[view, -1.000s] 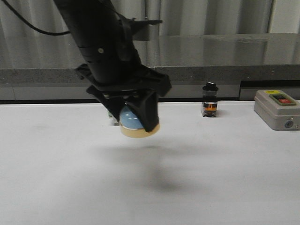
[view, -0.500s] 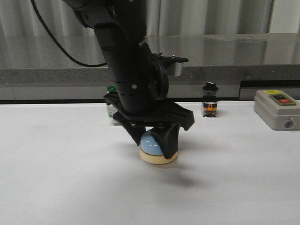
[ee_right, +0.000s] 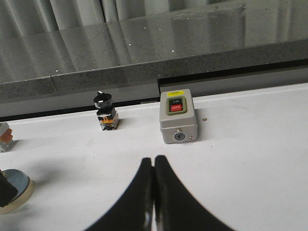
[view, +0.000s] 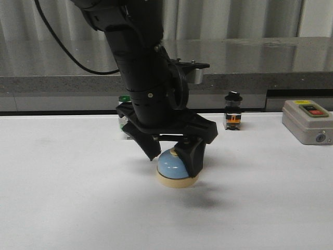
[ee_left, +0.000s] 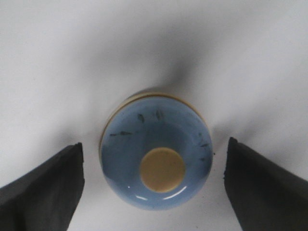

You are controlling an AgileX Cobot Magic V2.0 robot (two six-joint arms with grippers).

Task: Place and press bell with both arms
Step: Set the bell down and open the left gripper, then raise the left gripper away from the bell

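The light-blue bell (view: 177, 169) with its cream base and cream button stands on the white table near the middle. My left gripper (view: 173, 154) is over it, open, with one finger on each side and a gap to the dome. In the left wrist view the bell (ee_left: 156, 161) lies between the two dark fingers (ee_left: 45, 185), which do not touch it. My right gripper (ee_right: 153, 161) is shut and empty, well above the table; it does not show in the front view. The bell's edge (ee_right: 17, 190) shows in the right wrist view.
A black-capped switch (view: 232, 111) and a grey box with red and green buttons (view: 308, 121) stand at the table's back right. A green-capped switch (view: 124, 100) is half hidden behind the left arm. A grey counter edge (view: 260, 80) runs behind the table.
My left gripper carried the bell down and to the right, set it on the table, and opened its jaws off it.
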